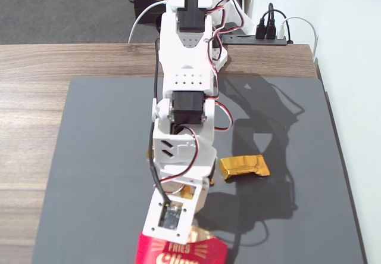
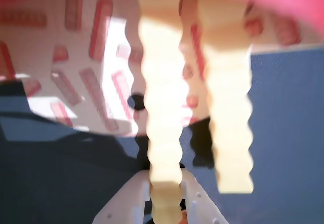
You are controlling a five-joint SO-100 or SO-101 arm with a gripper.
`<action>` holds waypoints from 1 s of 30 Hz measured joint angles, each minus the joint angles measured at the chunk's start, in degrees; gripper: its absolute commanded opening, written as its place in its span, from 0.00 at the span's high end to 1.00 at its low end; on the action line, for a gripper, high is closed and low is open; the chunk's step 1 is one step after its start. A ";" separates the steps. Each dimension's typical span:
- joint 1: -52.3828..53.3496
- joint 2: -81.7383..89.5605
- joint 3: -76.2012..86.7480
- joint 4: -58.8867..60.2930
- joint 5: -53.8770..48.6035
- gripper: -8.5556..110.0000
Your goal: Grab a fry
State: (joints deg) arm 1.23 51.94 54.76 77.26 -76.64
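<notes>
Pale yellow and bumpy along both sides, the fry (image 2: 163,133) hangs down the middle of the wrist view, very close to the camera and a bit blurry. Its low end sits between the two white fingers (image 2: 126,204) of the gripper (image 2: 164,211) at the bottom edge of that view. The fingers are right beside the fry on both sides and look closed on it, but the spot where they meet it is mostly out of the picture, so I cannot tell for sure. A second wavy fry (image 2: 230,107) hangs just to the right of the first one, and its end is free, with nothing holding it. Both fries come out of a red and white fry box (image 2: 76,57) that fills the top of the wrist view. In the fixed view, the white arm (image 1: 184,97) reaches down toward the near edge of the dark grey mat (image 1: 89,186). The fry box (image 1: 178,252), red with pale letters, sits at the very bottom of the picture, right under the end of the arm. The arm hides the gripper and the fries there. A shiny gold candy wrapper (image 1: 244,166) lies on the mat to the right of the arm, apart from it. The mat lies on a brown wooden table (image 1: 30,97).
</notes>
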 measured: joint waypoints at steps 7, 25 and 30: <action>-1.41 5.54 5.71 3.08 -1.14 0.92; -1.76 36.47 39.99 2.99 -6.50 0.92; 0.26 47.11 46.67 4.83 -8.53 0.92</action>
State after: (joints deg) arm 1.49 99.05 101.43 82.09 -85.17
